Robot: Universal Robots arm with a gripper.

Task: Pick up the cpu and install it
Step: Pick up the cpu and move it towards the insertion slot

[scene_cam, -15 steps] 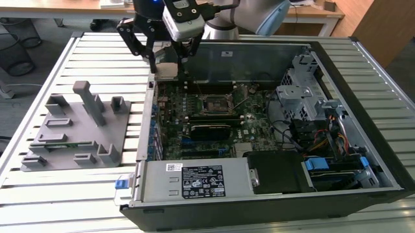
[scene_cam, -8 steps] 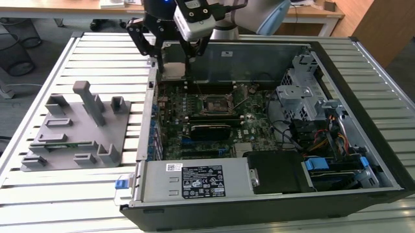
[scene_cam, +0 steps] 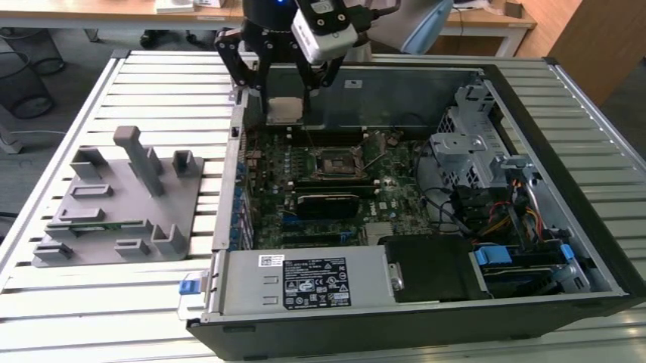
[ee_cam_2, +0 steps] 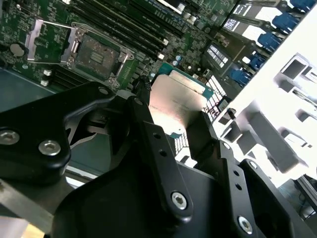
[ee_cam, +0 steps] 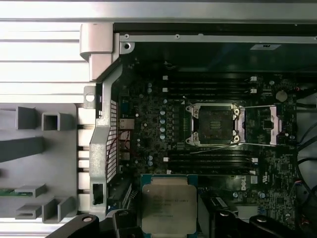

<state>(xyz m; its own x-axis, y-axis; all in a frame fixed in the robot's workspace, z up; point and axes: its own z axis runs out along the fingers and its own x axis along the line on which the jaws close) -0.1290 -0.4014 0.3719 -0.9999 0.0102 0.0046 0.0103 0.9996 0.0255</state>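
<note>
Silver-grey chip: the cpu [scene_cam: 286, 113] hangs over the far edge of the green board [scene_cam: 302, 162], well apart from the socket [scene_cam: 336, 164].
Hand: the hand [scene_cam: 286, 100] is clamped on two opposite edges of the cpu.
Socket: open, with its frame and lever swung aside (the first wrist view shows the bare square [ee_cam: 214, 124] plainly).
Step in hand: carrying the cpu to the socket, by my reading.
Doing it well: keep the cpu flat, square its edges to the socket, and let it settle without force — those contacts look delicate.
Exterior view adds: the whole case [scene_cam: 565, 189] on the slatted counter [scene_cam: 151, 83], with a grey holder [scene_cam: 111, 197] on that view's left.
Second wrist view adds: the black fingers [ee_cam_2: 151, 136] pinching the cpu's sides — close up.
</note>
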